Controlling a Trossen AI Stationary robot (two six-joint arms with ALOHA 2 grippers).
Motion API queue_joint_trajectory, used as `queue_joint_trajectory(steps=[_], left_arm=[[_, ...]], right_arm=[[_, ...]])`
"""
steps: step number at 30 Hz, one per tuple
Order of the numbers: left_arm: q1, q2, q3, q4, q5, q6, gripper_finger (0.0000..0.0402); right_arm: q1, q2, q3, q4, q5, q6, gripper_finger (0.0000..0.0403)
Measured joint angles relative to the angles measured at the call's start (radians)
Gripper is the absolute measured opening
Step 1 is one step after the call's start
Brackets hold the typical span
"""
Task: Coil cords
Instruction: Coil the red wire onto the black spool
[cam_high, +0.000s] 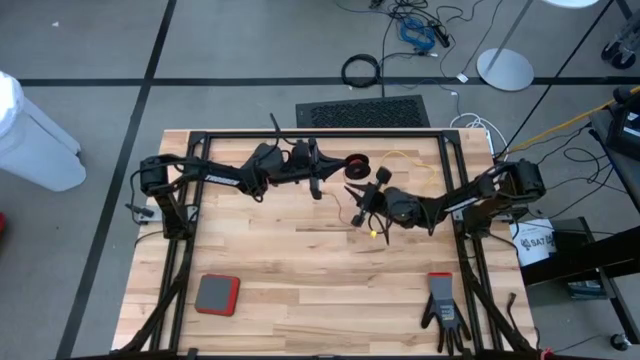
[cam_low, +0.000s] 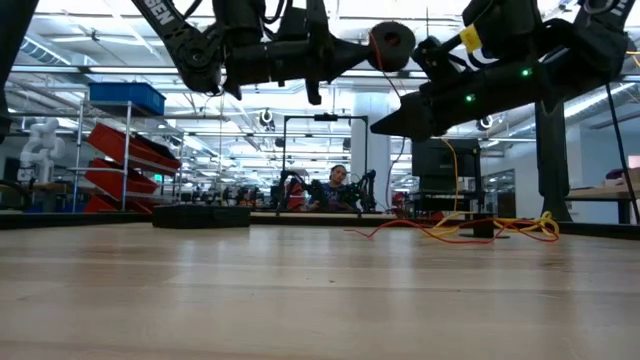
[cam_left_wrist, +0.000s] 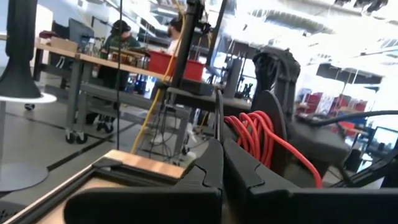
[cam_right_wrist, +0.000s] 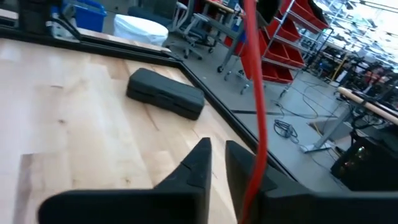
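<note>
Your left claw (cam_high: 330, 168) is clenching a round black reel (cam_high: 357, 166) wound with glossy red cord (cam_left_wrist: 258, 134), above the slatted wooden counter (cam_high: 300, 270). Your right claw (cam_high: 362, 205) is showing a narrow gap beside the red strand; its grip is unclear.

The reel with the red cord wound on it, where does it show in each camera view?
High view: the reel is at table centre-back, by the left gripper.
Low view: top centre, held in the air.
Left wrist view: right of centre.
Right wrist view: not seen; only its red cord.
Shared landmark: the red cord.
</note>
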Motion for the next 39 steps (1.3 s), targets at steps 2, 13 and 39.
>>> queue_joint_trajectory(steps=[2, 13, 39], left_arm=[[0.000, 0.000, 0.000, -0.012, 0.000, 0.017, 0.0000], [0.000, 0.000, 0.000, -0.049, 0.000, 0.044, 0.0000], [0.000, 0.000, 0.000, -0.055, 0.000, 0.048, 0.0000]], right_arm=[[0.015, 0.000, 0.000, 0.001, 0.002, 0.000, 0.0053], [0.137, -0.037, 0.000, 0.002, 0.196, -0.082, 0.0077], [0.189, -0.086, 0.000, -0.143, 0.216, 0.033, 0.0003]])
